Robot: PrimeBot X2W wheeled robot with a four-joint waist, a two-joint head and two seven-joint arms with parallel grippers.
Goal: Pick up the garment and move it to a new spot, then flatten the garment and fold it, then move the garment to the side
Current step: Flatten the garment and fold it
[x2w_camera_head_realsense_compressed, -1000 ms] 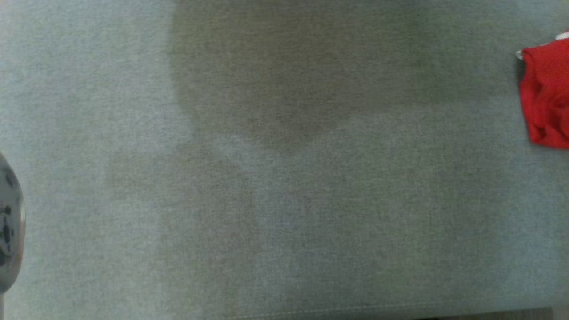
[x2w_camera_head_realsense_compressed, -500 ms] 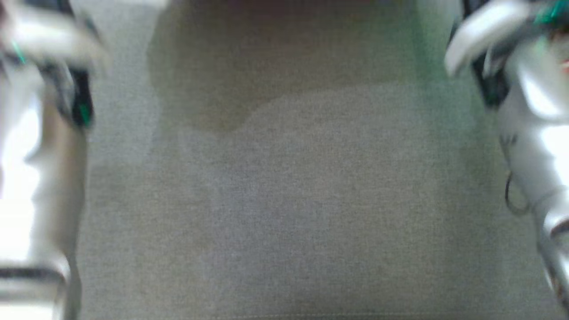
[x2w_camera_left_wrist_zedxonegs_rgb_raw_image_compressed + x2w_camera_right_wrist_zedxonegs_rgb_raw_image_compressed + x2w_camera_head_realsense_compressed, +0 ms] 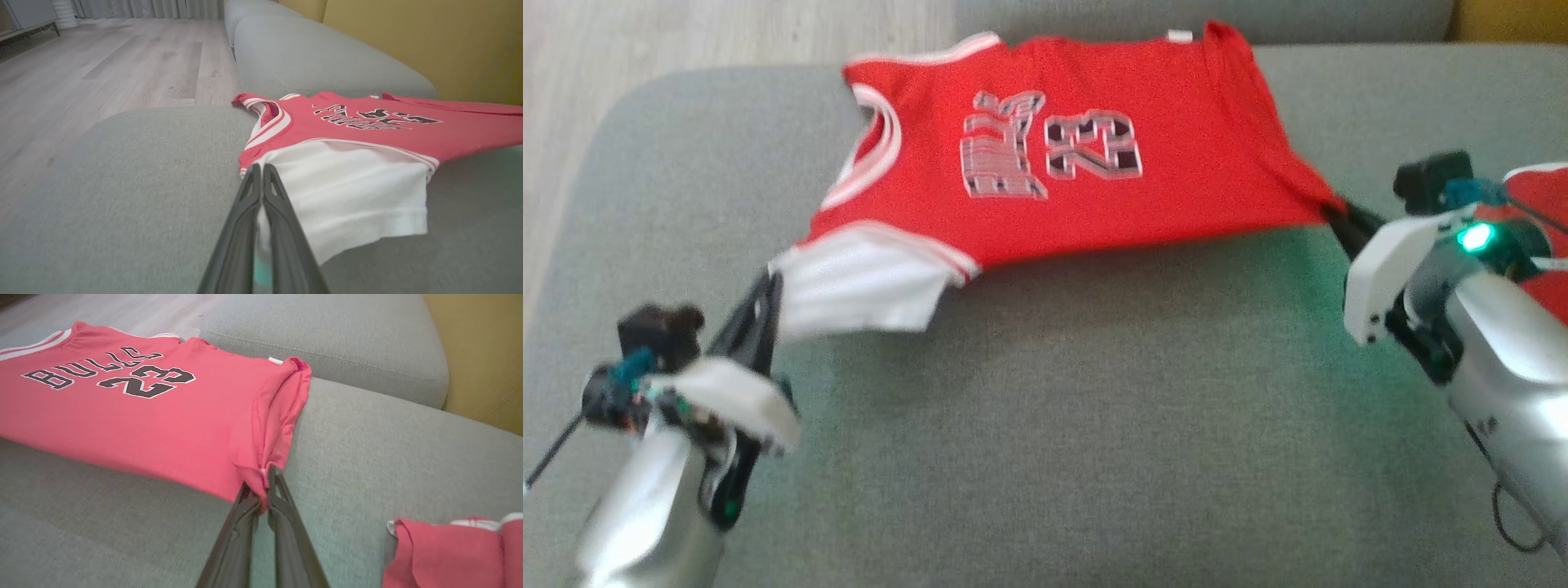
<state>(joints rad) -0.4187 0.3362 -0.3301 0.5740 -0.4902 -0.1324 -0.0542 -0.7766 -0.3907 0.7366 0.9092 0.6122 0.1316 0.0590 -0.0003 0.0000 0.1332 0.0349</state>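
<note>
Head view. A red short-sleeved jersey with white trim (image 3: 1078,147) is stretched across the seat of a grey fabric sofa (image 3: 1094,425), far edge close to the backrest. The left gripper (image 3: 768,286) has its jaws pressed together on a white sleeve at the jersey's near-left corner. The right gripper (image 3: 1339,216) has its jaws pinching the near-right corner; a green light (image 3: 1474,238) glows on its wrist. The digits "23" are readable on the chest, but the word beside them is too blurred to read. The near edge looks lifted off the cushion, with shadow under it. A second red garment (image 3: 1539,237) lies at the right edge, behind the right arm. A pale wood floor (image 3: 686,33) is at the upper left.

Left wrist view. The left gripper (image 3: 261,167) jaws are closed tight, their tips at the seam where the white sleeve meets the red. The white sleeve hangs with a hemmed edge. The black lettering is seen at a shallow angle and is not legible. Part of the sofa's back is yellow.

Right wrist view. The right gripper (image 3: 267,473) jaws are clamped on a bunched red corner of the jersey. The lettering reads "BULLS" over "23", black with a white outline. A small white tag (image 3: 276,360) sits at the far edge; no text can be made out on it. The second red garment (image 3: 449,551) lies crumpled on the cushion at the lower right, apart from the jersey.
</note>
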